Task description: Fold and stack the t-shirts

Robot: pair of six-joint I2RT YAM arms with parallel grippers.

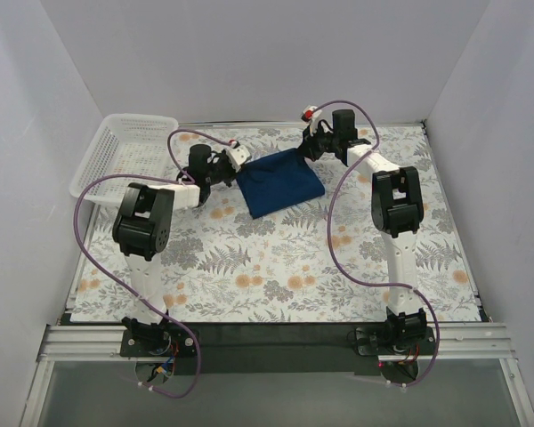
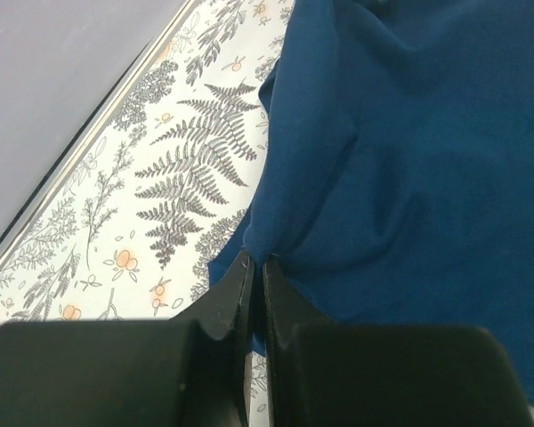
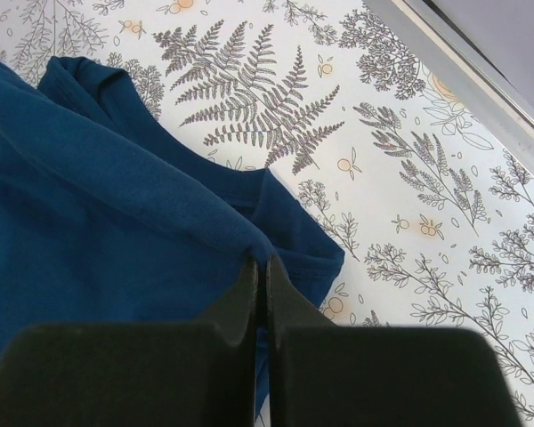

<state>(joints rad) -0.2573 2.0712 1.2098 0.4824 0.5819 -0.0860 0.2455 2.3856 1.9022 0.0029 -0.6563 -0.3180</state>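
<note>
Dark navy blue cotton t-shirt (image 1: 280, 182), folded into a compact rectangle, lying at the far centre of the fern-and-flower printed table cover (image 1: 276, 267) between the two arms. Left gripper (image 1: 232, 173) at the shirt's left edge: the left wrist view shows its black jaws clenched on a pinch of the cloth's corner (image 2: 256, 264). Right gripper (image 1: 308, 151) at the far right corner: jaws likewise closed on a fold of fabric (image 3: 262, 265). White plastic lattice basket (image 1: 129, 151) at the table's far left, well apart from the shirt.
</note>
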